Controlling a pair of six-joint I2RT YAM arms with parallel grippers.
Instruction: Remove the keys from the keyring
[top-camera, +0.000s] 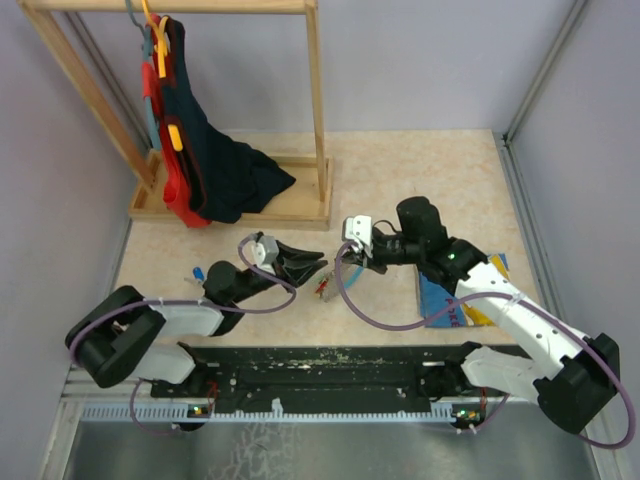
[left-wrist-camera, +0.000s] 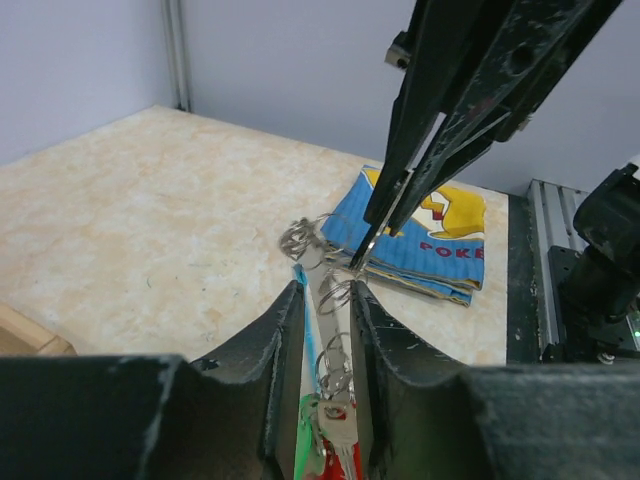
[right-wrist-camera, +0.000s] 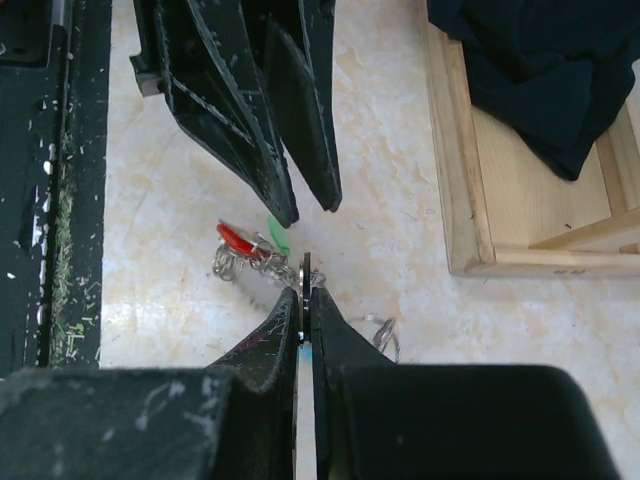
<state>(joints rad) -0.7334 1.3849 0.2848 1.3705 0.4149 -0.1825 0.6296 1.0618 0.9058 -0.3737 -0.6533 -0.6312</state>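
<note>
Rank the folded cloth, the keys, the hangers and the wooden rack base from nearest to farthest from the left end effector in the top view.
From the left end effector:
1. keys, right at its fingertips, slightly to the right.
2. wooden rack base, just behind, its near corner closest.
3. folded cloth, off to the right.
4. hangers, far back left, up high.

The left arm (top-camera: 190, 318) and right arm (top-camera: 530, 325) are smooth white shells joined by chunky black housings, each trailed by a looping mauve cable (top-camera: 370, 315). Their black fingers (left-wrist-camera: 270, 370) are long wedges, scuffed with pale flecks.
</note>
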